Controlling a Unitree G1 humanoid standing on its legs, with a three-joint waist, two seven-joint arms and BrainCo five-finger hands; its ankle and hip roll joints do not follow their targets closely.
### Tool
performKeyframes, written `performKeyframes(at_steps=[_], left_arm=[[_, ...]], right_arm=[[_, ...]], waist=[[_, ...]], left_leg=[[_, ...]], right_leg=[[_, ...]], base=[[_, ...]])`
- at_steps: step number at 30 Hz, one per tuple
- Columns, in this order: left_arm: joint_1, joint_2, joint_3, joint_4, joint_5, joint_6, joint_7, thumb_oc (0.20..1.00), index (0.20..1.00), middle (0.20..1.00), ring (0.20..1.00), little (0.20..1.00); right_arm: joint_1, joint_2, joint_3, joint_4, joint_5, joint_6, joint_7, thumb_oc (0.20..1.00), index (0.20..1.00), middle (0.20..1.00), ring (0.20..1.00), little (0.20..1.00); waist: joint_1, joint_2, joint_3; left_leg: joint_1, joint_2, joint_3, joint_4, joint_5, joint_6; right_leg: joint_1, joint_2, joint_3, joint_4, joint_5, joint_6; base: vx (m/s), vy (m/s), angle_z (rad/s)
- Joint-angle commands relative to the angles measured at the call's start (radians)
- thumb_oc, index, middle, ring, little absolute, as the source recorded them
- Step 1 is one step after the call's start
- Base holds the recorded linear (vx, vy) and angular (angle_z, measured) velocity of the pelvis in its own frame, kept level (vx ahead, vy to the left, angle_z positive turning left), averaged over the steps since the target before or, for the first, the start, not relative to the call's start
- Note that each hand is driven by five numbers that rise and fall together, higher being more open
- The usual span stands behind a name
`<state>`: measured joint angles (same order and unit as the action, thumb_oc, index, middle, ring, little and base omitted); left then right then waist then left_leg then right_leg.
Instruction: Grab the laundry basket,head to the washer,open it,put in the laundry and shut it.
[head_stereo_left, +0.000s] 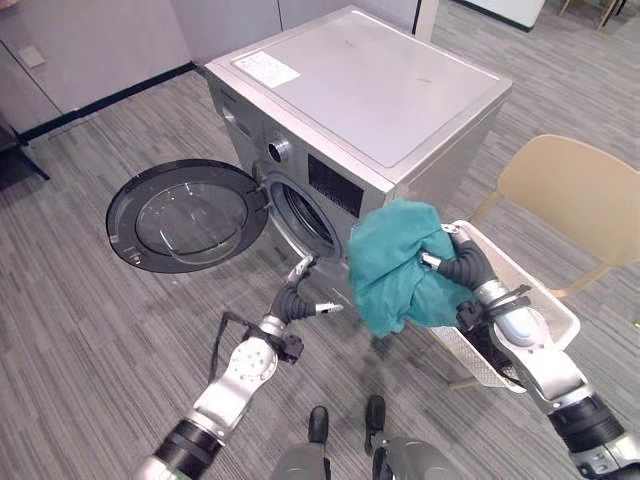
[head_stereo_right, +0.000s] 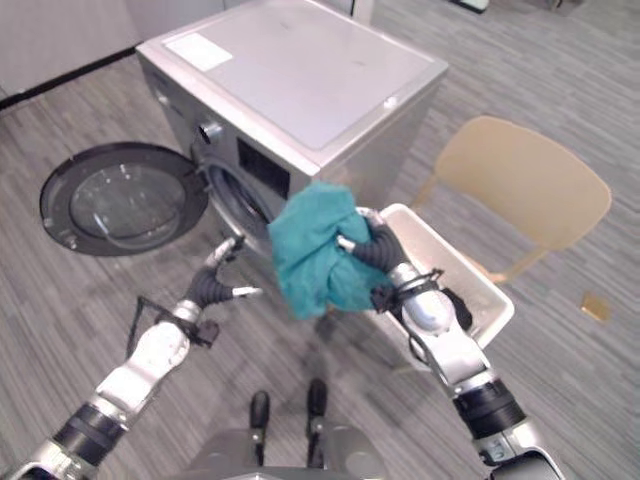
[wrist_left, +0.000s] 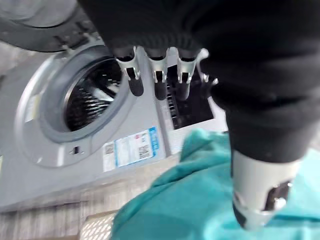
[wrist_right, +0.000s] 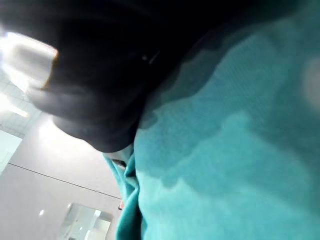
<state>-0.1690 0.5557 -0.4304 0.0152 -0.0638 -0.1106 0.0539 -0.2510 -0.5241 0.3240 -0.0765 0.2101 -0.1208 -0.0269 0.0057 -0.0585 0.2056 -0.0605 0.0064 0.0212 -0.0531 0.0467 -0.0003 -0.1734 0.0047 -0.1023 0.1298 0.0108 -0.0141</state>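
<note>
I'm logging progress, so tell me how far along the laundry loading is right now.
Done: the washer is reached, its door swung wide open, and the basket sits beside it. In hand: the right hand holds a teal cloth up near the drum opening; the left hand is open below the opening. Left: put the cloth in the drum and shut the door.

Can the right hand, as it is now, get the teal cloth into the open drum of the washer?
Probably yes. The right hand holds the teal cloth lifted above the laundry basket, close to the drum opening. The washer door is swung wide open, and the left hand sits lower, beside that path.
</note>
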Motion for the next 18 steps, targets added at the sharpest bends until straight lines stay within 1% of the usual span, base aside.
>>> performKeyframes(at_steps=[1,3,4,5,6,7,8,9,10,11,13,14,15,18], left_arm=[[-0.062,0.017,-0.063,0.014,0.096,-0.075,-0.006,1.0,1.0,1.0,1.0,1.0],[-0.1,0.001,-0.113,0.03,0.132,-0.068,-0.007,1.0,1.0,1.0,1.0,1.0],[-0.101,0.0,-0.113,0.032,0.133,-0.068,-0.006,1.0,1.0,1.0,1.0,1.0],[-0.137,-0.019,-0.148,0.064,0.167,-0.055,0.0,1.0,1.0,1.0,1.0,1.0],[-0.138,-0.02,-0.149,0.065,0.168,-0.055,0.001,1.0,1.0,1.0,1.0,1.0],[-0.16,-0.036,-0.173,0.099,0.187,-0.05,-0.001,1.0,1.0,1.0,1.0,1.0],[-0.208,-0.051,-0.21,0.134,0.237,-0.044,0.0,1.0,1.0,1.0,1.0,1.0],[-0.21,-0.052,-0.211,0.138,0.238,-0.045,0.001,1.0,1.0,1.0,1.0,1.0],[-0.232,-0.067,-0.228,0.151,0.254,-0.038,0.003,0.529,0.529,0.529,0.529,0.529],[-0.243,-0.071,-0.23,0.153,0.263,-0.036,0.008,0.2,0.2,0.2,0.2,0.2],[-0.246,-0.075,-0.231,0.159,0.273,-0.039,0.013,0.2,0.2,0.2,0.2,0.2],[-0.258,-0.084,-0.229,0.183,0.289,-0.036,0.03,0.2,0.2,0.2,0.2,0.2],[-0.255,-0.086,-0.224,0.191,0.294,-0.035,0.039,0.2,0.2,0.2,0.2,0.2],[-0.219,-0.086,-0.185,0.198,0.283,-0.029,0.06,0.2,0.2,0.2,0.2,0.2]], right_arm=[[-0.06,0.054,0.025,0.017,0.084,-0.038,0.016,0.2,0.2,0.2,0.2,0.2],[-0.083,0.07,0.066,0.03,0.103,-0.027,0.03,0.2,0.2,0.2,0.2,0.2],[-0.083,0.069,0.066,0.031,0.103,-0.027,0.03,0.2,0.2,0.2,0.2,0.2],[-0.093,0.093,0.103,0.046,0.121,-0.016,0.044,0.2,0.2,0.2,0.2,0.2],[-0.094,0.093,0.103,0.047,0.121,-0.017,0.044,0.2,0.2,0.2,0.2,0.2],[-0.098,0.103,0.125,0.056,0.126,-0.011,0.051,0.2,0.2,0.2,0.2,0.2],[-0.106,0.116,0.156,0.07,0.136,-0.001,0.064,0.2,0.2,0.2,0.2,0.2],[-0.107,0.116,0.156,0.071,0.136,-0.001,0.064,0.2,0.2,0.2,0.2,0.2],[-0.111,0.126,0.18,0.076,0.138,0.005,0.073,0.2,0.2,0.2,0.2,0.2],[-0.114,0.128,0.192,0.079,0.14,0.009,0.077,0.2,0.2,0.2,0.2,0.2],[-0.111,0.134,0.202,0.087,0.148,0.01,0.084,0.2,0.2,0.2,0.2,0.2],[-0.106,0.141,0.219,0.096,0.163,0.013,0.09,0.555,0.555,0.555,0.555,0.555],[-0.103,0.142,0.224,0.096,0.166,0.014,0.092,1.0,1.0,1.0,1.0,1.0],[-0.086,0.133,0.219,0.081,0.168,0.015,0.094,1.0,1.0,1.0,1.0,1.0]], waist=[[0.009,-0.033,-0.121],[0.001,-0.03,-0.139],[0.001,-0.03,-0.138],[-0.006,-0.025,-0.144],[-0.006,-0.025,-0.143],[-0.01,-0.02,-0.146],[-0.018,-0.016,-0.15],[-0.018,-0.015,-0.149],[-0.023,-0.012,-0.151],[-0.025,-0.009,-0.151],[-0.027,-0.008,-0.151],[-0.031,-0.005,-0.153],[-0.031,-0.004,-0.153],[-0.032,-0.002,-0.154]], left_leg=[[0.0,0.002,-0.003,-0.024,-0.043,-0.037],[0.018,0.001,0.004,-0.034,-0.045,-0.037],[0.019,0.001,0.004,-0.034,-0.045,-0.037],[0.024,0.0,0.008,-0.034,-0.045,-0.037],[0.024,0.0,0.008,-0.034,-0.045,-0.037],[0.026,0.0,0.009,-0.034,-0.046,-0.038],[0.03,0.001,0.012,-0.034,-0.046,-0.038],[0.03,0.001,0.012,-0.034,-0.046,-0.038],[0.033,0.001,0.014,-0.034,-0.047,-0.038],[0.035,0.003,0.016,-0.034,-0.047,-0.038],[0.037,0.003,0.017,-0.034,-0.047,-0.038],[0.04,0.005,0.019,-0.034,-0.048,-0.039],[0.042,0.006,0.02,-0.034,-0.048,-0.038],[0.046,0.009,0.023,-0.034,-0.049,-0.038]], right_leg=[[0.165,-0.051,0.032,-0.024,-0.167,0.105],[0.177,-0.051,0.039,-0.028,-0.168,0.108],[0.178,-0.051,0.039,-0.028,-0.168,0.108],[0.182,-0.05,0.043,-0.028,-0.167,0.108],[0.182,-0.05,0.043,-0.028,-0.167,0.108],[0.183,-0.05,0.045,-0.028,-0.167,0.108],[0.185,-0.05,0.047,-0.028,-0.166,0.108],[0.185,-0.05,0.047,-0.028,-0.166,0.108],[0.185,-0.049,0.049,-0.027,-0.166,0.108],[0.186,-0.049,0.051,-0.028,-0.165,0.108],[0.187,-0.048,0.054,-0.029,-0.165,0.107],[0.187,-0.048,0.057,-0.029,-0.164,0.107],[0.187,-0.047,0.058,-0.028,-0.163,0.107],[0.188,-0.045,0.062,-0.028,-0.163,0.105]], base=[[0.07,0.043,0.18],[0.06,0.027,-0.02],[0.04,0.026,-0.08],[0.01,0.012,-0.05],[0.01,0.018,-0.04],[0.0,0.0,0.0],[0.01,0.013,0.03],[0.0,0.0,0.0],[0.01,0.011,0.03],[0.0,0.0,0.0],[0.0,0.002,-0.07],[0.0,-0.002,-0.13],[0.01,-0.005,-0.15],[0.0,-0.011,-0.12]])
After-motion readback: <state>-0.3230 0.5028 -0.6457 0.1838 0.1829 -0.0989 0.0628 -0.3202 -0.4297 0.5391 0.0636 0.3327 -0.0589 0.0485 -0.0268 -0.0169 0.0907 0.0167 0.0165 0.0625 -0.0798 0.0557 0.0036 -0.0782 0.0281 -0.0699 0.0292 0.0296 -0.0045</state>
